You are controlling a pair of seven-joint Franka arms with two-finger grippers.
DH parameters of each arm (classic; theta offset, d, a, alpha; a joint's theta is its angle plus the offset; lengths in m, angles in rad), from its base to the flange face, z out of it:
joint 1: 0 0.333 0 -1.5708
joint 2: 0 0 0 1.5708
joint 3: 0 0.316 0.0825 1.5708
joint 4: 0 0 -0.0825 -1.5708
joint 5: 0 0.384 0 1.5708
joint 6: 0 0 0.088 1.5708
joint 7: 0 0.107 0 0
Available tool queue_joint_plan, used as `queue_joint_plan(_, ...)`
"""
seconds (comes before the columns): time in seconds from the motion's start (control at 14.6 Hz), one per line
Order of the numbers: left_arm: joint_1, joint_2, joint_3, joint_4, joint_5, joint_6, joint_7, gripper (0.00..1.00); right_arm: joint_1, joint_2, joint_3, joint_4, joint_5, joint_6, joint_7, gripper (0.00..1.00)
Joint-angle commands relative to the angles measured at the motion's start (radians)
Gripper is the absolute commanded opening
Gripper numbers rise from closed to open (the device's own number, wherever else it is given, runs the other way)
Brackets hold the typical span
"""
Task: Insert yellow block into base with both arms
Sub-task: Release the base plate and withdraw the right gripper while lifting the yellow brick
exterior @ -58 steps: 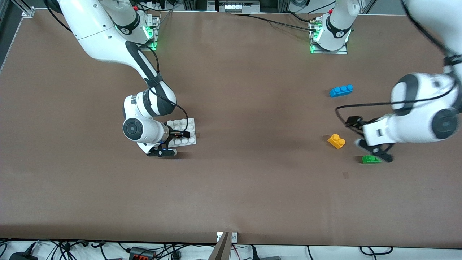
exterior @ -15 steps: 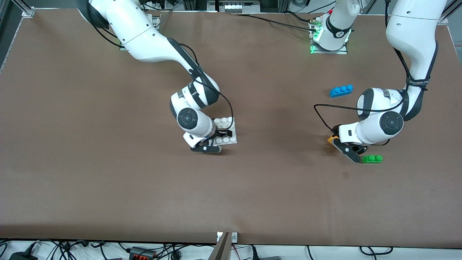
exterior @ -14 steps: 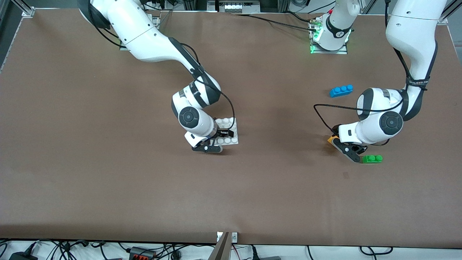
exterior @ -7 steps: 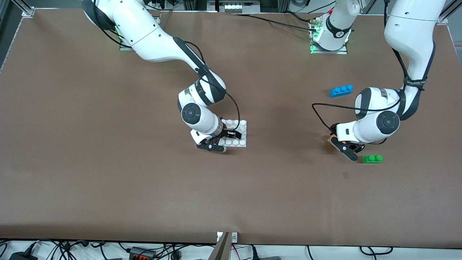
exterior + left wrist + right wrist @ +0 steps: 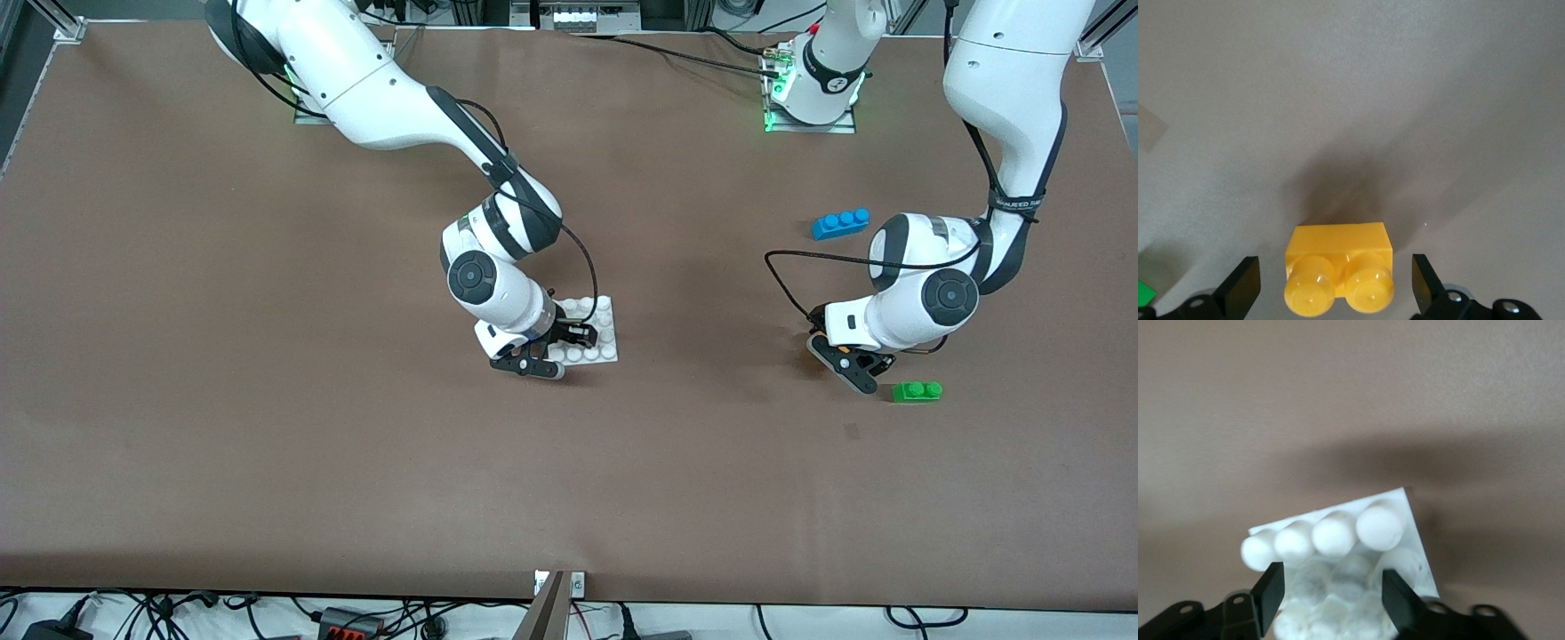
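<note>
Evidently the yellow block (image 5: 1339,265) is light, hard plastic (probably slick), lying on the table between the spread fingers of the left gripper (image 5: 1336,293); pinch its flat sides. Over the base (image 5: 594,333), the right gripper (image 5: 1331,593) straddles studs, released or gripping I cannot tell.

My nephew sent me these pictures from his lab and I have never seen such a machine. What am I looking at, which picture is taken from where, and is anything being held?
Two white robot arms work at a brown table. The big picture looks down from a high camera facing them; the two small ones come from cameras on their wrists. On the table lie a white studded base, a blue brick and a green brick. The right gripper sits at the base, its fingers straddling it without a firm grip. The left gripper is open, its fingers either side of the yellow block, not yet gripping. Nothing is lifted.
</note>
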Motion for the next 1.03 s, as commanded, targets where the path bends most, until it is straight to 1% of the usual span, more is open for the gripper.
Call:
queue_joint_plan(0.0,0.006,0.002,-0.007,-0.015,0.003,0.030,-0.008,1.00,-0.022,-0.071,-0.005,0.003,-0.002,-0.119,0.002,0.70)
queue_joint_plan(0.14,0.006,0.003,-0.007,-0.015,0.003,0.031,-0.008,1.00,-0.075,-0.108,-0.005,-0.001,-0.009,-0.156,-0.003,0.84)
queue_joint_plan(0.27,0.007,0.005,-0.007,-0.015,0.003,0.031,-0.008,1.00,-0.127,-0.135,-0.005,-0.001,-0.056,-0.208,-0.006,0.85)
queue_joint_plan(0.41,0.007,0.003,-0.007,-0.027,0.003,0.031,-0.008,1.00,-0.180,-0.175,-0.005,-0.001,-0.153,-0.299,-0.059,0.86)
queue_joint_plan(0.55,0.007,0.003,-0.007,-0.027,0.003,0.033,-0.007,1.00,-0.238,-0.204,-0.005,-0.001,-0.224,-0.404,-0.211,0.86)
queue_joint_plan(0.62,0.007,0.003,-0.007,-0.027,0.003,0.033,-0.008,1.00,-0.270,-0.226,-0.005,-0.003,-0.233,-0.458,-0.294,0.86)
queue_joint_plan(0.68,0.007,0.003,-0.007,-0.027,0.003,0.033,-0.007,0.98,-0.310,-0.244,-0.005,-0.003,-0.235,-0.522,-0.378,0.86)
queue_joint_plan(0.75,0.007,0.005,-0.007,-0.027,0.003,0.034,-0.008,0.93,-0.354,-0.260,-0.005,-0.003,-0.236,-0.566,-0.443,0.86)
queue_joint_plan(0.96,0.007,0.003,-0.007,-0.024,0.003,0.030,-0.008,0.80,-0.457,-0.333,-0.008,-0.006,-0.248,-0.644,-0.618,0.86)
